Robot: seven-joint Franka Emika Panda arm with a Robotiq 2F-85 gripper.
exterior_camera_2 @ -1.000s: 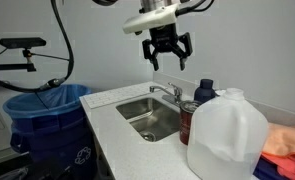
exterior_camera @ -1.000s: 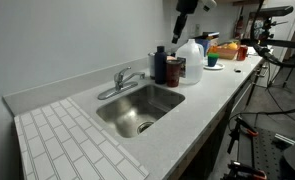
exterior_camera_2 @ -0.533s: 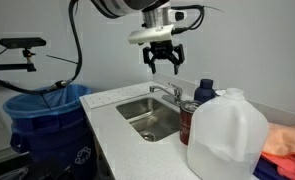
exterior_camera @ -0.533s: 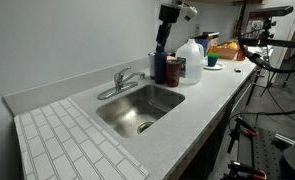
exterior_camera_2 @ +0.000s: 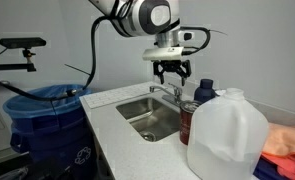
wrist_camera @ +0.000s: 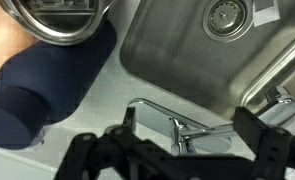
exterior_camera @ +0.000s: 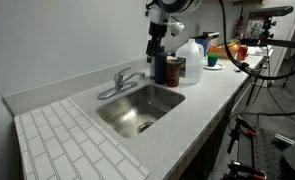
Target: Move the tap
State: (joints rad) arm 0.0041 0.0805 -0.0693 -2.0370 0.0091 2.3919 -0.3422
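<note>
Down and along the back edge of the bench (exterior_camera_2: 105,100) since a second ago: gripper (exterior_camera_2: 171,74), then high above the worktop, now low over the tap (exterior_camera_2: 165,92) and clear of it. Tap itself unmoved.

Nearest in an exterior view, at one end of the bench: white jug (exterior_camera_2: 227,135), with an orange-red cloth (exterior_camera_2: 287,142) just beside it. Right behind the jug, a reddish-brown cup (exterior_camera_2: 187,122) and a dark bottle with a blue cap (exterior_camera_2: 205,90), close together near the back edge.

Next along, the sink (exterior_camera_2: 147,118), set into the bench about midway. At its back rim, between basin and wall, the tap. Long axis lying along the back edge, roughly parallel to the wall, spout out over the basin. Curved spout swung toward the basin; thin lever angled up the same way. Same lie in the wrist view: a chrome bar on the worktop side of the sink rim.

Directly above it, fingers (wrist_camera: 92,155) spread wide with nothing between them, one on each side of the tap in the wrist view, neither touching.

Farther on, white tiled surface (exterior_camera: 72,145) covering the far corner. Past that end, blue bin (exterior_camera_2: 42,110).
</note>
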